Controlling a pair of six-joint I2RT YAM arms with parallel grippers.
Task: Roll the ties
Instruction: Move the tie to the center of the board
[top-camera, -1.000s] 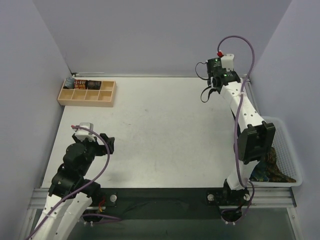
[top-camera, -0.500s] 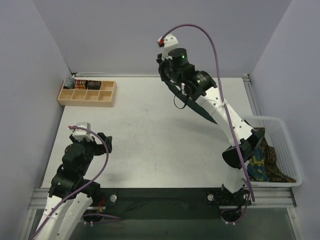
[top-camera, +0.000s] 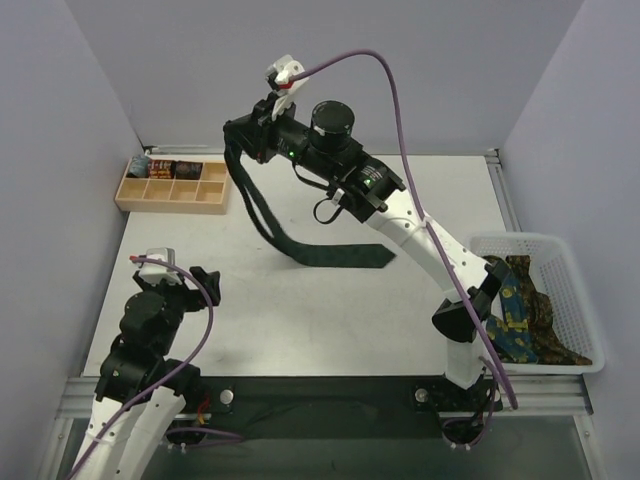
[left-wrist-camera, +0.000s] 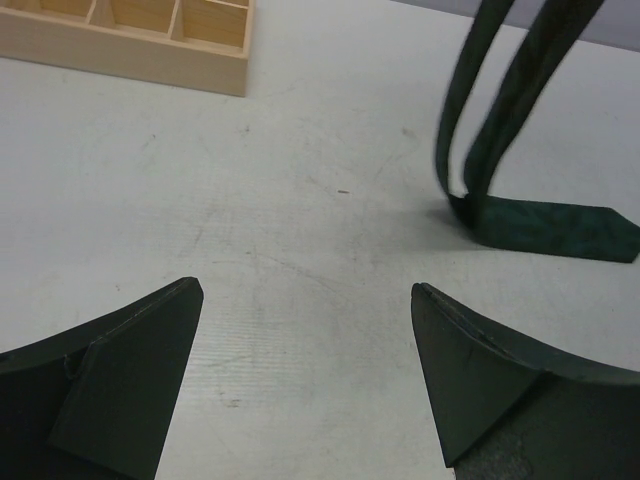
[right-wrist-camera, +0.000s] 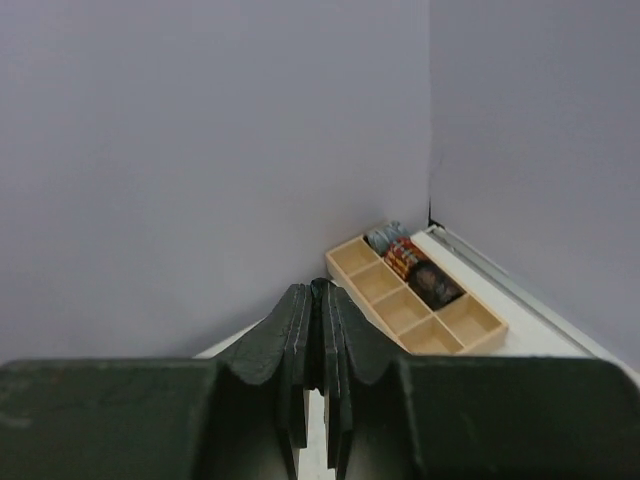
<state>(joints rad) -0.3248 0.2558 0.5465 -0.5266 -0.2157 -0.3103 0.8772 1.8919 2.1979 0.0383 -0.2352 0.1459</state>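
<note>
1. The dark green tie (top-camera: 262, 215) is plain, long and narrow. It hangs doubled in two strands from the right gripper (top-camera: 238, 140), whose jaws are pressed together on its upper part.
2. Straight below those jaws the strands drop to the table (top-camera: 300, 330). There the tie's wide end bends and lies flat, its pointed tip aimed back toward the right arm's base side.
3. The left gripper (left-wrist-camera: 305, 290) sits low over the table with its jaws spread wide apart and nothing between them. The tie's flat end lies ahead of these jaws and off to their right, well apart from them.
4. A wooden tray (top-camera: 175, 195) with small compartments sits ahead and to the left of the left jaws, at the table's far corner. From the right jaws it lies below and beyond them.
5. Three rolled ties (top-camera: 165, 167) fill neighbouring compartments in the tray's far row.
6. A white basket (top-camera: 560, 245) stands beside the right arm's base, far from both sets of jaws. It holds a blue and yellow tie (top-camera: 512, 320) and a brown patterned tie (top-camera: 548, 325), heaped loosely.
7. A purple cable (top-camera: 395, 100) arcs above the right arm, which reaches across the table behind the hanging strands.
</note>
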